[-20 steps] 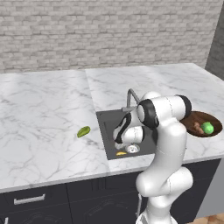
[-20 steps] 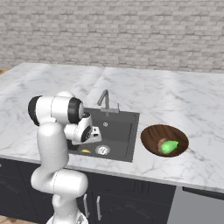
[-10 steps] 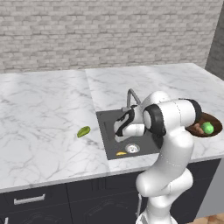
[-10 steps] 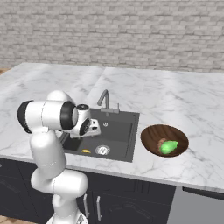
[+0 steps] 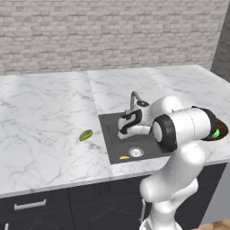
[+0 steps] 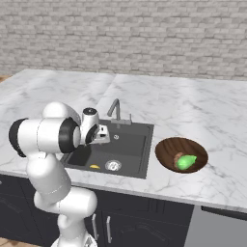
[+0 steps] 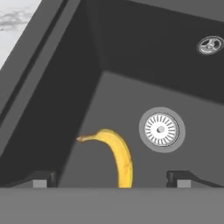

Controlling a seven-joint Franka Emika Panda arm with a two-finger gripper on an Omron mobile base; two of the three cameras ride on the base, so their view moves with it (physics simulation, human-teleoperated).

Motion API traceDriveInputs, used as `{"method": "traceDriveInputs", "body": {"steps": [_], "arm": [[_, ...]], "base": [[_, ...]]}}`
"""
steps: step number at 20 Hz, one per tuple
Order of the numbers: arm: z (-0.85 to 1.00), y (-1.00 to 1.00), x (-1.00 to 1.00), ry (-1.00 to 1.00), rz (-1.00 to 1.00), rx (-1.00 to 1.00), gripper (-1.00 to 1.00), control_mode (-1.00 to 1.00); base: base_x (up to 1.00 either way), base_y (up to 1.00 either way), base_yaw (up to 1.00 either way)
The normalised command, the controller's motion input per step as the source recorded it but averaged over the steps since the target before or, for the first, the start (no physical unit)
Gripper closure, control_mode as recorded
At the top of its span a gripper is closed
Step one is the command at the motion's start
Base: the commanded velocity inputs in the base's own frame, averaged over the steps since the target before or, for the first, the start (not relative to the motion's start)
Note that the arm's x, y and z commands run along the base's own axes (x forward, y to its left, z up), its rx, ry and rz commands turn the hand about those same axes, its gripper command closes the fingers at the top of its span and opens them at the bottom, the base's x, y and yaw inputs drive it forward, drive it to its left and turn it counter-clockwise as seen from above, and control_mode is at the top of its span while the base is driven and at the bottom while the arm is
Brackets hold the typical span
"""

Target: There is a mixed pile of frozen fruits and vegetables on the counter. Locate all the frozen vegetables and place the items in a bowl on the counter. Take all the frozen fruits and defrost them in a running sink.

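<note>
On the left of the table (image 5: 45, 112), the olive-green oval fruit (image 5: 85, 134) lies alone on the marble, well apart from the sink (image 5: 114, 123). It looks to be the one piece not yet sorted, so the step in hand is the fruit half of the task. The next move calls for the arm to lift out of the basin, swing left over the table and come down on that small oval with the jaws either side of it.

In the sink, the banana (image 7: 114, 157) lies on the basin floor just beside the round drain (image 7: 162, 129). The tool (image 7: 111, 178) hangs above it, jaws spread wide and empty. No water can be made out at the faucet (image 6: 115, 109).

To the right, the bowl (image 6: 166, 149) holds the bright green piece (image 6: 186, 161) and the brown lump (image 6: 177, 157), touching.
</note>
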Motion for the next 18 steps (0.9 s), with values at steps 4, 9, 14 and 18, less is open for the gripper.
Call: {"method": "traceDriveInputs", "body": {"steps": [4,9,14,18], "arm": [[0.43,0.12,0.02,-0.04,-0.07,0.0,-1.0,-1.0],[0.24,0.08,0.01,-0.01,-0.13,0.04,-1.0,-1.0],[0.19,0.03,0.0,0.0,-0.18,0.05,-1.0,-1.0],[0.07,0.03,0.01,0.0,-0.19,0.04,-1.0,-1.0]], "base": [[0.0,0.0,0.0],[0.0,0.0,0.0],[0.0,0.0,0.0],[0.0,0.0,0.0]]}}
